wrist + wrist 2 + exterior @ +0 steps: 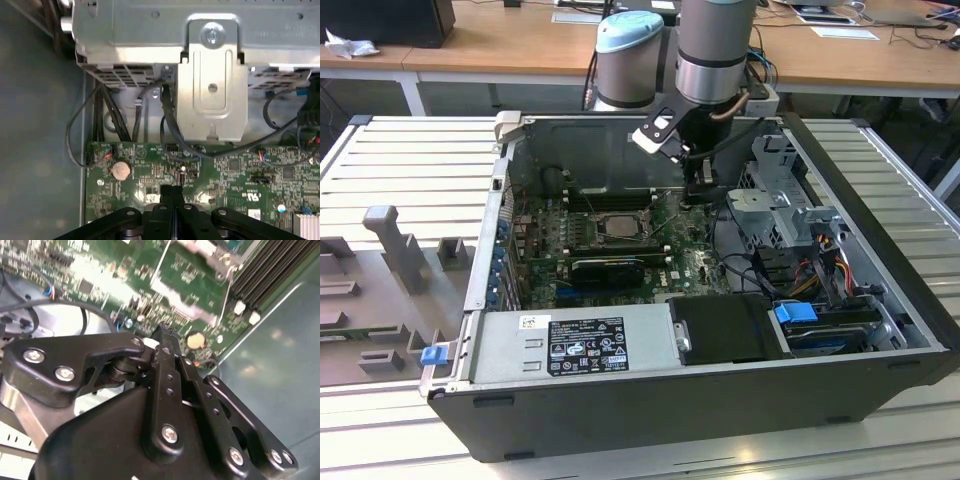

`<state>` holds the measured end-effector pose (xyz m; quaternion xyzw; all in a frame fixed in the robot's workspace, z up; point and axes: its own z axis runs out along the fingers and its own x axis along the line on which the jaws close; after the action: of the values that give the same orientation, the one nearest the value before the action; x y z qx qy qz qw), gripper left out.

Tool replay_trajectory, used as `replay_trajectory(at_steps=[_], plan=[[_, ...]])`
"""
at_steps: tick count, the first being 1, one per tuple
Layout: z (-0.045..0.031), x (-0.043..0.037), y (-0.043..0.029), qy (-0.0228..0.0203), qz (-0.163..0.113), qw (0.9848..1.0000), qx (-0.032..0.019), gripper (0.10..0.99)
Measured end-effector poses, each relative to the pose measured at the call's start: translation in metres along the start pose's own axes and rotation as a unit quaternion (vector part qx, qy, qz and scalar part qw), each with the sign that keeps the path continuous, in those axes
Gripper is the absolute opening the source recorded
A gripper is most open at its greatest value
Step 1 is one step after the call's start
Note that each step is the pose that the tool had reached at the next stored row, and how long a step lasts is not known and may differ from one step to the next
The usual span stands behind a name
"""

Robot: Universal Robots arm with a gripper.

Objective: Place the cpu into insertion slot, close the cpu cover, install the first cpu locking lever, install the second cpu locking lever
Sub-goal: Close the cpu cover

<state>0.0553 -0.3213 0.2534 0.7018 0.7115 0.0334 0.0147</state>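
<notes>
Hanging inside the open case, the pincer sits low over the green board. Its fingers are pressed together, and nothing shows between them. The arm comes down to it from twelve o'clock in the exterior view.

The slot lies at about eight o'clock from the pincer, near it but apart. A pale square face, the cpu, rests in its centre. The cover appears to ring the cpu as a grey frame, though I cannot tell whether it is fully down.

In the first wrist view the closed tips hover just above the board, close to a coin cell, with the silver drive cage beyond them. In the second wrist view the same coin cell sits beside the tips, and the long black memory slots run further off.

In the exterior view the power supply fills the case at six o'clock from the slot. The case rests on a slatted counter.
</notes>
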Motion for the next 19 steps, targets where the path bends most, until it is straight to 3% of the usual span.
replay_trajectory(at_steps=[7,19], plan=[[-0.0002,0.0001,-0.0135,0.0000,0.000,1.0000,0.0000,0.106],[-0.0005,0.0002,-0.0185,0.0001,0.000,1.0000,0.0000,0.106]])
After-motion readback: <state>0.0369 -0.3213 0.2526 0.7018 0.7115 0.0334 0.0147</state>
